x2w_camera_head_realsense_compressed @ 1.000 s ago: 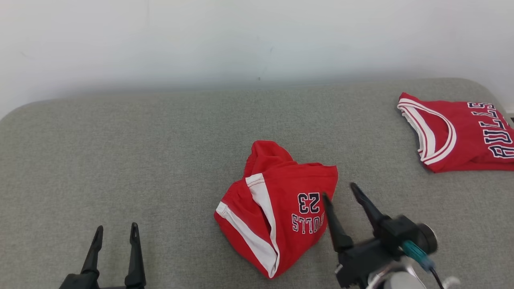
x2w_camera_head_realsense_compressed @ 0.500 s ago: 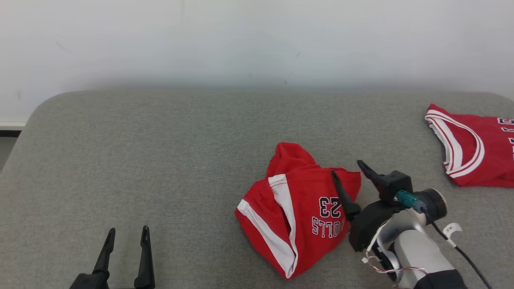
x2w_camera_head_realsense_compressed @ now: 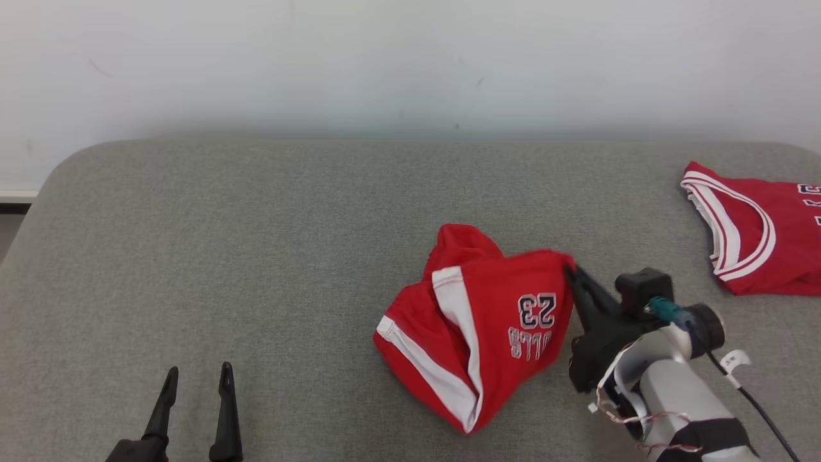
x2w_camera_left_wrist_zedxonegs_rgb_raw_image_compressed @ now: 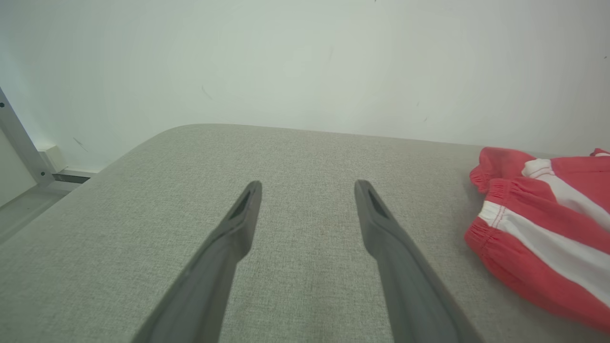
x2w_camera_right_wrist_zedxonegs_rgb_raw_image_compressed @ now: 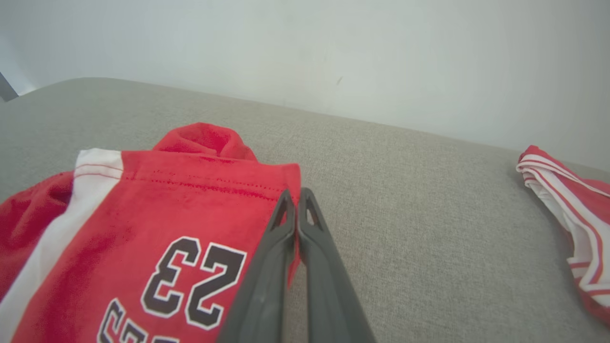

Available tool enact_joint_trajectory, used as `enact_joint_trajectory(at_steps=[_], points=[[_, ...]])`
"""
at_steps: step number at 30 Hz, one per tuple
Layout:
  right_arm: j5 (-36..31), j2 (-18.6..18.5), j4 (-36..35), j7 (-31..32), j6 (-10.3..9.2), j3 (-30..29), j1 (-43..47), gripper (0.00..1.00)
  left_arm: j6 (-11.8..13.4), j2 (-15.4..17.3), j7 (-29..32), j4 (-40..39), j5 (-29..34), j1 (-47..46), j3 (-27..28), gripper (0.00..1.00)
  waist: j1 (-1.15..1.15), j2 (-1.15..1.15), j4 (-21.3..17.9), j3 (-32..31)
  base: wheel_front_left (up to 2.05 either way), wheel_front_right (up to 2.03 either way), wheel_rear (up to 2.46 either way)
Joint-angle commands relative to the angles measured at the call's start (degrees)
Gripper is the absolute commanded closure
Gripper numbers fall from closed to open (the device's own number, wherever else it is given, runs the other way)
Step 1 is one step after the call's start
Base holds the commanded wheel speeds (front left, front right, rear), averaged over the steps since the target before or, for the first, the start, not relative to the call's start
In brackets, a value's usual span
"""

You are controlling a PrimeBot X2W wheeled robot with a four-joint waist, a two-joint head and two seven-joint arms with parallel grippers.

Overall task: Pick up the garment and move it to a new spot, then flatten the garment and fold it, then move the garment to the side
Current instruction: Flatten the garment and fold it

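Grey fabric-topped table (x2w_camera_head_realsense_compressed: 256, 224) against white wall (x2w_camera_head_realsense_compressed: 385, 64), folded red-and-white jersey (x2w_camera_head_realsense_compressed: 750, 244) at right. Right gripper (x2w_camera_head_realsense_compressed: 571, 273) jaws clamped on hem of crumpled red shorts (x2w_camera_head_realsense_compressed: 474, 333); left gripper (x2w_camera_head_realsense_compressed: 199, 369) jaws apart.

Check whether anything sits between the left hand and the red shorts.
Nothing visible: bare grey surface lies between the open left hand and the red shorts. The right hand is shut on their corner.

Left half of the grey surface (x2w_camera_head_realsense_compressed: 244, 256) is bare — plenty of room around the spread left gripper (x2w_camera_head_realsense_compressed: 199, 369). Mid-right is blocked by the bunched red shorts (x2w_camera_head_realsense_compressed: 494, 321), right gripper (x2w_camera_head_realsense_compressed: 569, 271) pinched on their corner; a red jersey (x2w_camera_head_realsense_compressed: 757, 244) hogs the far-right edge, wall (x2w_camera_head_realsense_compressed: 385, 64) behind.
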Motion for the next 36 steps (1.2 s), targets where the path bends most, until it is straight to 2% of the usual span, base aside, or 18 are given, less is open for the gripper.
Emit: enact_joint_trajectory(at_steps=[1,5,8,14,15,16,25,31,36], points=[[0.20,-0.54,-0.33,-2.34,-0.17,-0.79,-1.14,1.00,-0.05,-0.20,-0.16,0.14,0.48,0.05,0.43,0.00,0.00,-0.01,-0.72,-0.29,0.00,0.00,0.00],[0.02,-1.48,-0.98,-7.05,-0.17,-3.73,-0.41,1.00,-0.10,-0.26,-0.16,0.29,0.69,0.69,1.31,0.00,0.00,-0.01,-1.89,-1.12,0.00,0.00,0.00],[0.25,-1.79,-2.06,-8.33,-0.17,-5.31,1.53,1.00,-0.19,-0.32,-0.16,0.24,0.59,0.99,1.45,0.00,0.00,-0.01,-2.29,-1.49,0.00,0.00,0.00],[1.43,-0.54,-7.27,-9.59,-0.17,-9.46,10.98,1.00,-0.19,-0.46,-0.16,0.29,-0.24,1.63,1.07,0.00,0.00,-0.01,-3.43,-1.75,0.00,0.00,0.00],[1.39,-0.43,-7.37,-9.60,-0.17,-10.08,12.58,0.56,-0.15,-0.48,-0.16,0.35,-0.37,1.76,1.01,0.00,0.00,-0.01,-3.62,-1.67,0.00,0.00,0.00],[1.42,-0.27,-7.66,-9.65,-0.17,-10.60,13.69,0.00,-0.18,-0.49,-0.16,0.49,-0.47,1.86,0.86,0.00,0.00,-0.01,-3.77,-1.58,0.00,0.00,0.00],[-1.86,2.41,-15.94,-9.78,-0.17,-16.07,19.48,0.00,-0.38,-0.52,-0.16,0.76,-0.26,1.74,0.58,0.00,0.00,-0.01,-4.99,-1.98,0.00,0.00,0.00],[-1.92,1.30,-17.22,-9.21,-0.17,-10.18,17.00,0.00,-0.40,-0.53,-0.16,0.99,-0.37,1.35,0.14,0.00,0.00,-0.01,-5.20,-2.24,0.00,0.00,0.00],[-0.05,-0.92,-15.02,-5.34,-0.17,-2.95,11.14,0.00,-0.22,-0.52,-0.16,1.30,-0.98,0.74,-1.64,0.00,0.00,-0.01,-3.42,-2.37,0.00,0.00,0.00]])
